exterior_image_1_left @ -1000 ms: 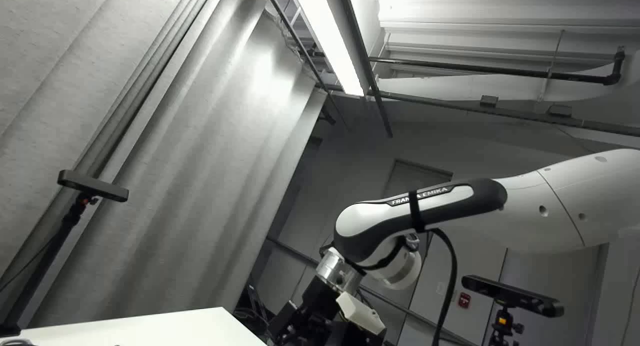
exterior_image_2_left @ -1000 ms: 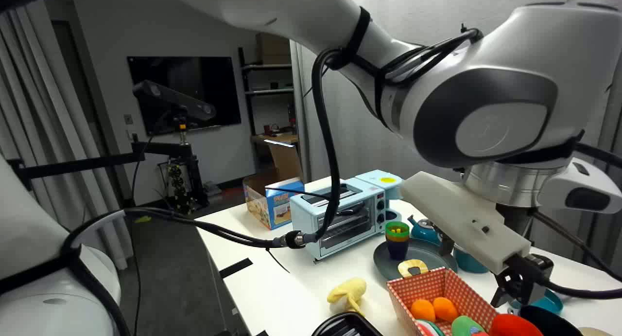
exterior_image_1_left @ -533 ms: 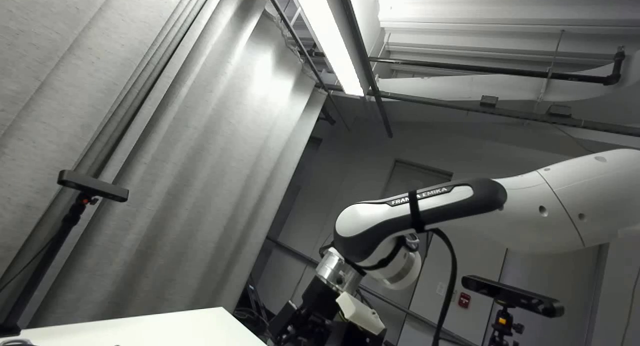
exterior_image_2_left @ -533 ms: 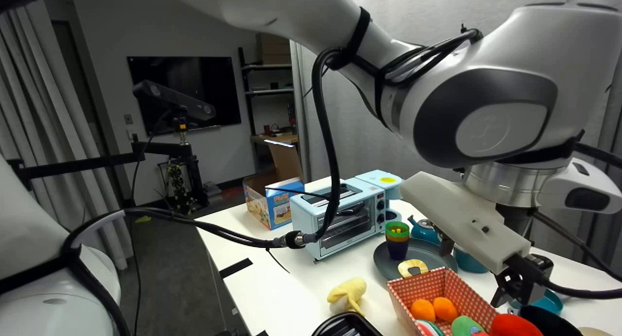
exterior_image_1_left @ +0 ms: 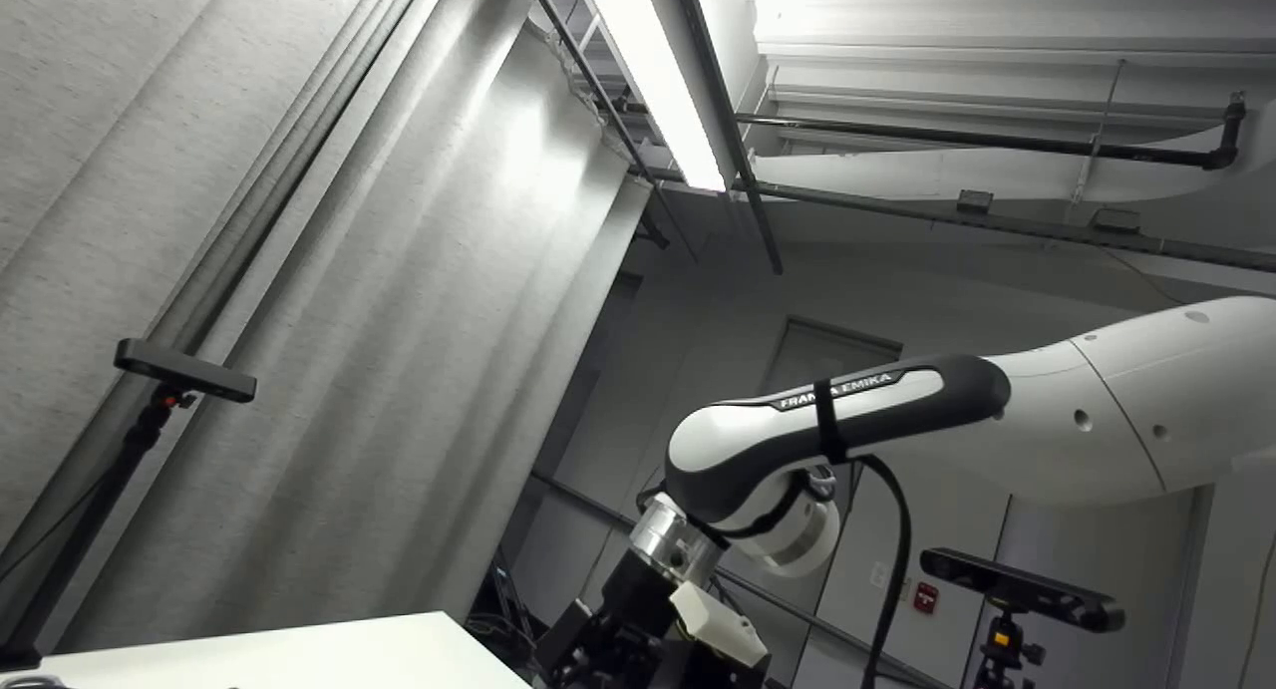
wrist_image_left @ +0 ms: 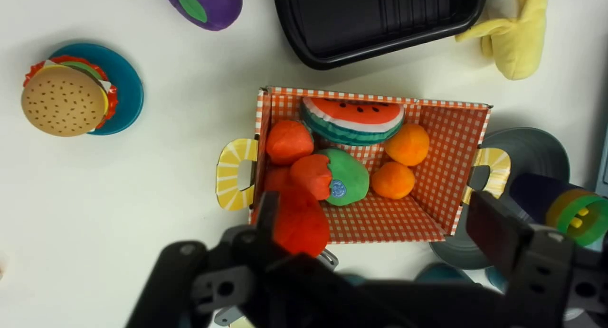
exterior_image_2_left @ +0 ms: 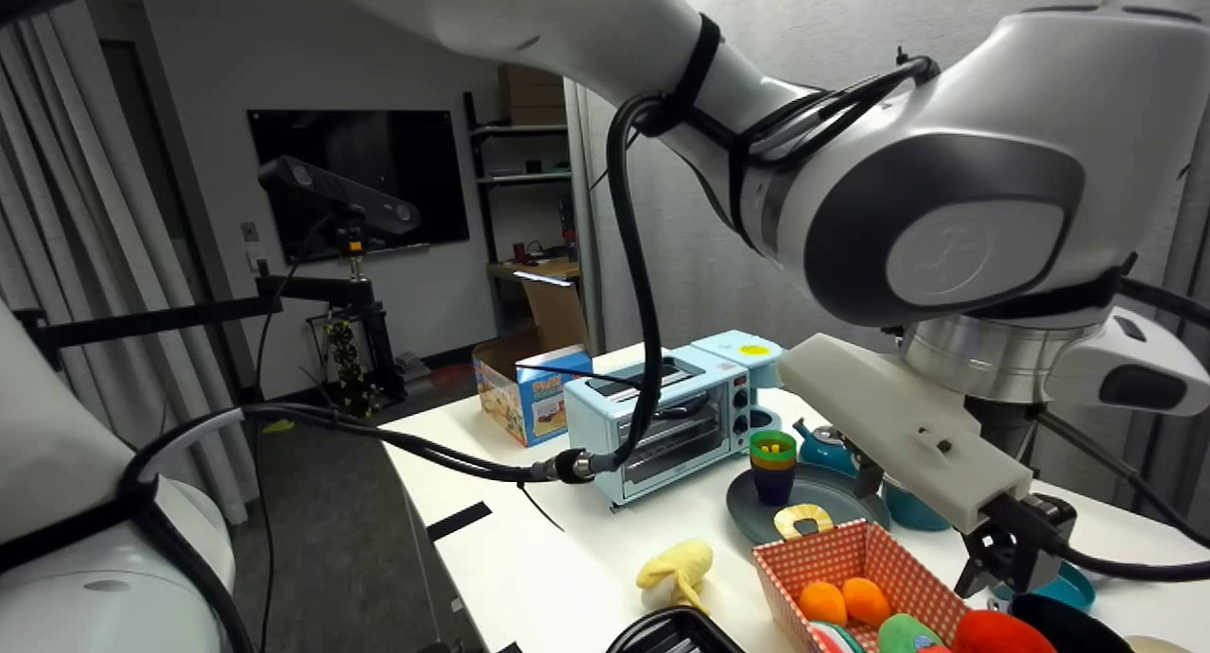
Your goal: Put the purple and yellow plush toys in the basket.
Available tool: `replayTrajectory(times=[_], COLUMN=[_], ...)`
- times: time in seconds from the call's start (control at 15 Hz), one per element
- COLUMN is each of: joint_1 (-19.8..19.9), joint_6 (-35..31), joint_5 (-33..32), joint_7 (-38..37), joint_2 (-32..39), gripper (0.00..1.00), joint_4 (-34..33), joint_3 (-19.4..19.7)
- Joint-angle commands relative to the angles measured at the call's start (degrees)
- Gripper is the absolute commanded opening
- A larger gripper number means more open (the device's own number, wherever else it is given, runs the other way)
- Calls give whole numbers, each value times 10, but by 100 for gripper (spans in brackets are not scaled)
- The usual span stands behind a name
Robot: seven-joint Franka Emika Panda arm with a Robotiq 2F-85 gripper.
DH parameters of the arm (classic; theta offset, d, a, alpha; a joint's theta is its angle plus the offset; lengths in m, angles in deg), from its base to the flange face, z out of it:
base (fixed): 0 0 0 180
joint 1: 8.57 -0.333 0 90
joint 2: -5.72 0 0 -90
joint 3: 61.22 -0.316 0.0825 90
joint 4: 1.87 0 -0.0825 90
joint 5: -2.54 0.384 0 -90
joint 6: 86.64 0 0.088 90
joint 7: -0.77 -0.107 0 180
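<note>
Plush banana (exterior_image_2_left: 682, 563) lies, in an exterior view, between gingham basket (exterior_image_2_left: 822, 557) and the worktop's (exterior_image_2_left: 662, 525) left edge, long axis crosswise to it, closed end inward; plush eggplant (wrist_image_left: 217, 6), cropped, lies beyond the black tray (wrist_image_left: 339, 26). The gripper (wrist_image_left: 377, 214) hangs spread wide above the basket.

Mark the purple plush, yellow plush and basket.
Purple plush (wrist_image_left: 219, 6), wrist view: purple body, cut off by the picture's top edge.
Yellow plush (wrist_image_left: 517, 48), wrist view: its yellow body.
Basket (wrist_image_left: 450, 159), wrist view: bare stretch of checkered inner wall.
</note>
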Motion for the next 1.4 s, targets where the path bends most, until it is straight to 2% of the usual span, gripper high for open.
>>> replayTrajectory(times=[0.0,0.47,0.73,1.33], joint_1=[19,36,53,88], joint_6=[2,-33,-77,-156], joint_5=[4,-21,-51,-124], joint_7=[3,-13,-32,-123], joint_2=[1,25,54,129], gripper=[100,100,100,100], joint_4=[-1,3,13,43], joint_3=[-19,-32,-31,-23])
